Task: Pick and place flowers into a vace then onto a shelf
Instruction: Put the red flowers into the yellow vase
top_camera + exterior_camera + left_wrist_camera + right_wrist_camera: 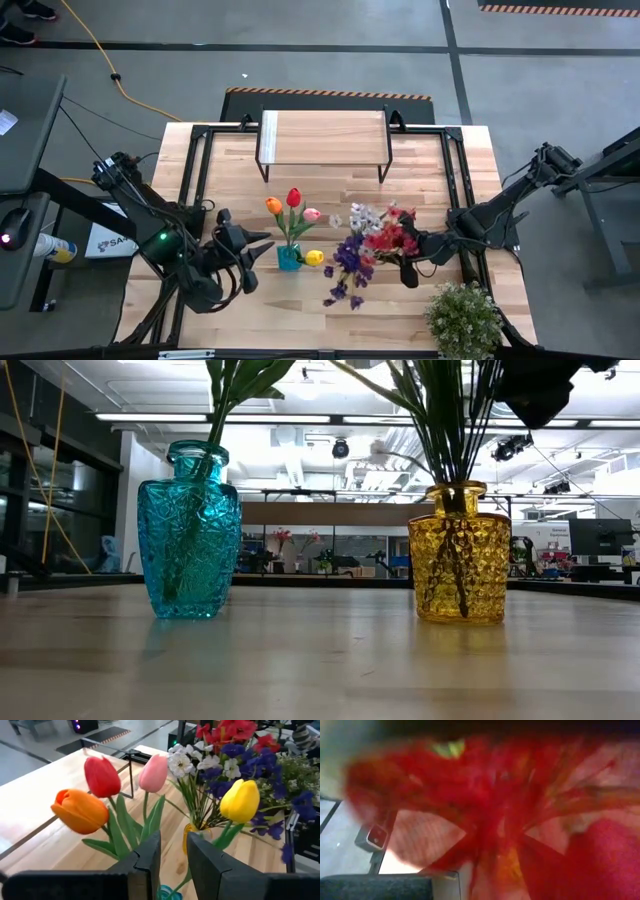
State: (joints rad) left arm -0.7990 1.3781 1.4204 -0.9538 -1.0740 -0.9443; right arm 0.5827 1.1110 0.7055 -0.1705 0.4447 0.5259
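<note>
Right gripper is among the red sprays, jaws unreadable; it should back out slowly, leaving the yellow vase upright.

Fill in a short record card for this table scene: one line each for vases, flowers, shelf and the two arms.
blue vase: holds tulips
yellow vase: holds mixed sprays
shelf: nothing on it, at the table's far edge
left gripper: beside the blue vase, fingers slightly apart, holding nothing
right gripper: at the sprays
potted plant: near corner
</note>
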